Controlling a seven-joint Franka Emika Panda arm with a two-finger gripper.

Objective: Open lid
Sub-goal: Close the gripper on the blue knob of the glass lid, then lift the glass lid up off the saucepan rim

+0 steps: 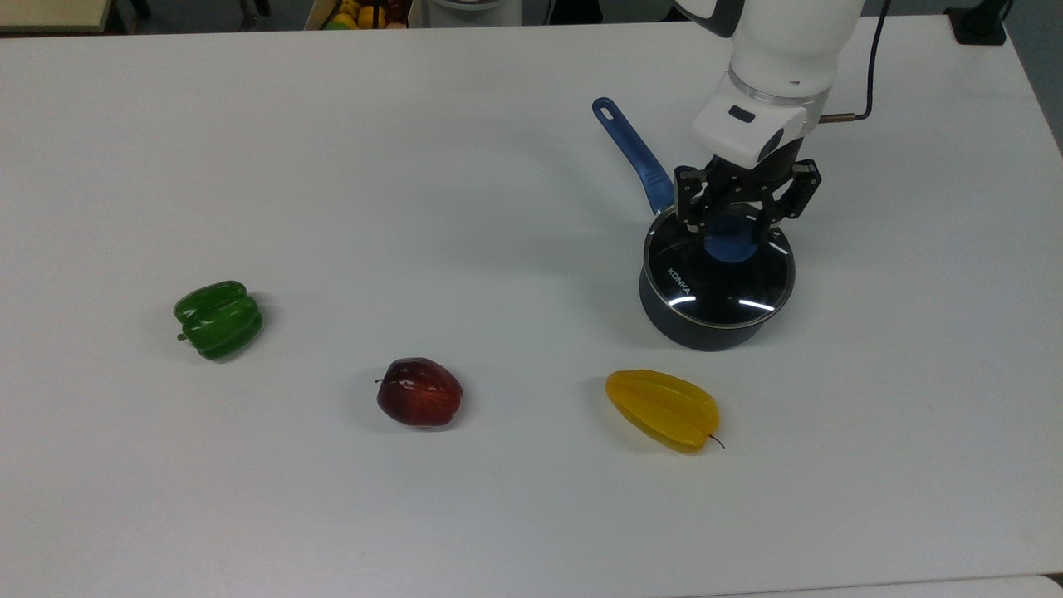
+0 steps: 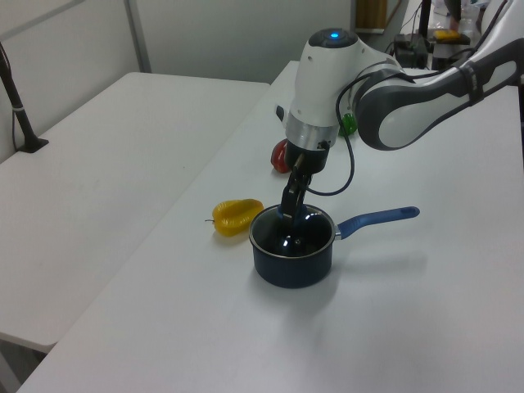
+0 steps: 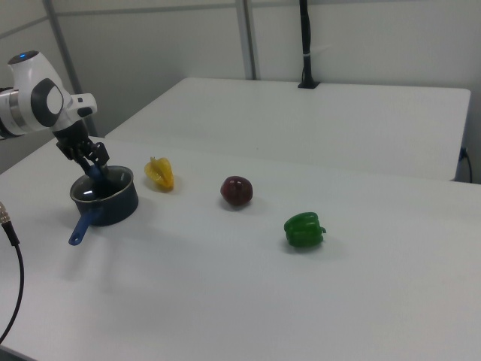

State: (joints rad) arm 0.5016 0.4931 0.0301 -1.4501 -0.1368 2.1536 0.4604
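jaws: set on the 2 sides of the blue knob [image 1: 730, 240] and drawn in against it, so the gripper [image 1: 734, 226] looks to be holding the knob; the top view gives this best, and actual contact is my judgement.
lid [image 1: 717, 272]: seated flat on the saucepan [image 1: 699, 322], metal rim all round, not yet lifted; the knob is the 1 part that stands proud, which is why the grip goes there.
approach: the arm comes down from above, fingers pointing at the lid's middle, so a straight pull upward would clear the rim.
saucepan handle [image 1: 632, 154]: points away toward the top view's upper left, clear of the gripper.
fruit: starfruit [image 1: 663, 409] near the pan, apple [image 1: 419, 392] and green pepper [image 1: 218, 319] well apart on the white table [image 1: 332, 166]; none is in the way of a lift.
risk: the pan may rise with the lid if it sticks.
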